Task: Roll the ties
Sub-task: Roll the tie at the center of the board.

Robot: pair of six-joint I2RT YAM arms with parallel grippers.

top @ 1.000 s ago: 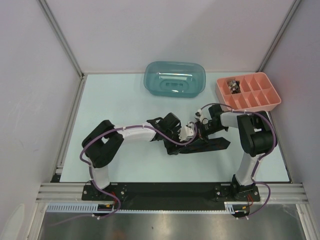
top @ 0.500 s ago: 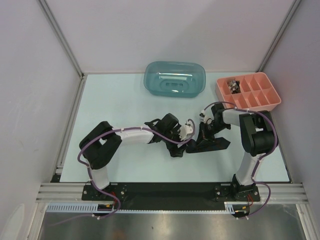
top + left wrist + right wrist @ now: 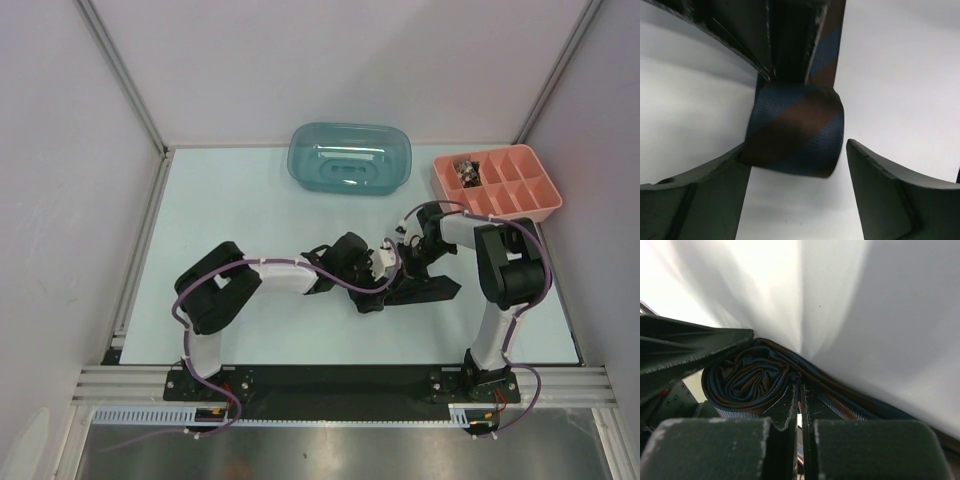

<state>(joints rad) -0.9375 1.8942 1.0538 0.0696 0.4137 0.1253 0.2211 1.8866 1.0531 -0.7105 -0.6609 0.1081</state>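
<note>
White walls on three sides, pale surface [image 3: 250, 200] below. Teal tub [image 3: 350, 158] at 12 o'clock, pink compartment tray [image 3: 548, 196] toward 2 o'clock, both well apart from the work.

Necktie [image 3: 430, 290] lies just off centre toward 3 o'clock, between the two arms. It looks black from above; up close it is navy with brown stripes. One end is wound into a roll [image 3: 795, 130]; the unrolled tail lies flat toward 3 o'clock.

Left fingers [image 3: 705, 200]: wide, one on each side of the roll. One touches its flank, the other stands just clear. Nothing gripped.

Right fingers [image 3: 782, 412]: closed tight, tips right at the edge of the coil. Whether a layer is nipped between them I cannot tell.

Handling, my guess: light, soft, floppy woven cloth, fairly slick. No stiffness of its own, so the coil will likely slacken or telescope if let go. I'd take it across the round flanks, squeezing gently enough to keep the layers stacked, never by the loose tail.
</note>
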